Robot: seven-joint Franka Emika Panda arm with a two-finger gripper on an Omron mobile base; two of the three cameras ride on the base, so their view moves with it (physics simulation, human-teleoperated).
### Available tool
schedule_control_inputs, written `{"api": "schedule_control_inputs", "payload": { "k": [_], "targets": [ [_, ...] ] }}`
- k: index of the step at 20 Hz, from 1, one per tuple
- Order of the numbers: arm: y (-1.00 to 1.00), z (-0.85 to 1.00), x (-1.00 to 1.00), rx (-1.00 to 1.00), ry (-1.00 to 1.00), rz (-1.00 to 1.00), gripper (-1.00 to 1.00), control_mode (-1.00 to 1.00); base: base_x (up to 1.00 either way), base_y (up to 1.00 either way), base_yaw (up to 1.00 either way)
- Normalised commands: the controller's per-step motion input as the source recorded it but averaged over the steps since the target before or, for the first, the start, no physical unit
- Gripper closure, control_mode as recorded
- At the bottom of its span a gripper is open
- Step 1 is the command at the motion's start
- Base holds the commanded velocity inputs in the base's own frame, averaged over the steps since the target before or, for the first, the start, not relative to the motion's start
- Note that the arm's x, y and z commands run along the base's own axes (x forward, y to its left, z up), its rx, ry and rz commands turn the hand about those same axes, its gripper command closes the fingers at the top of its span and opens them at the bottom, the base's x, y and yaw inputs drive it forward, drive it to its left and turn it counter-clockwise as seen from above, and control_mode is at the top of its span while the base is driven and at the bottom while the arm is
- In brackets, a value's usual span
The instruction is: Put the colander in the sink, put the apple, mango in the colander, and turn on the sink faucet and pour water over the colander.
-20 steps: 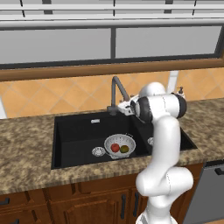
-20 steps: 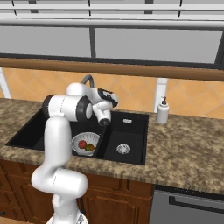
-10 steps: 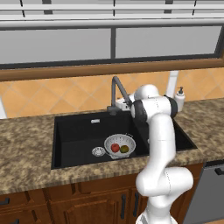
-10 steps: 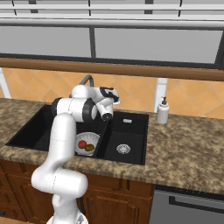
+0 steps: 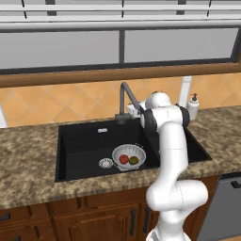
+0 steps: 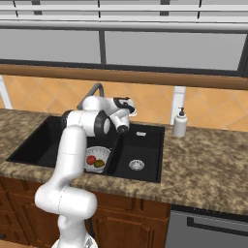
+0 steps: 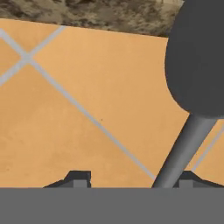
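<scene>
The arm reached level toward the sink faucet (image 5: 125, 96), end effector (image 7: 131, 181) at its base, advanced since earlier. Its fingers stood spread, stem between them, narrower than before. Below, the colander (image 5: 129, 155) held apple (image 5: 124, 159) and mango (image 5: 134, 160) in the sink (image 5: 82, 141).

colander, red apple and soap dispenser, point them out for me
Round silver-white perforated colander (image 5: 135, 151): left base view, on its bare far inner wall.
Small round red apple (image 5: 124, 159): left base view, on its top.
White soap dispenser (image 6: 180, 125): right base view, on its bottle body.
</scene>
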Motion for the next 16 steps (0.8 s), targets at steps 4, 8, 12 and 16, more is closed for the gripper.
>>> {"api": "schedule_control_inputs", "payload": {
  "k": [4, 8, 12, 16],
  "targets": [
    [0.00, -0.80, 0.23, 0.00, -0.05, -0.02, -1.00, -1.00, 0.00, 0.00, 0.00],
    [0.00, -0.72, 0.21, 0.00, -0.08, -0.07, 1.00, -1.00, 0.00, 0.00, 0.00],
    [-0.45, -0.80, 0.35, 0.00, -0.09, -0.13, 1.00, -1.00, 0.00, 0.00, 0.00],
    [-0.74, -0.97, 0.38, 0.00, -0.09, -0.16, 1.00, -1.00, 0.00, 0.00, 0.00]
  ]
}}
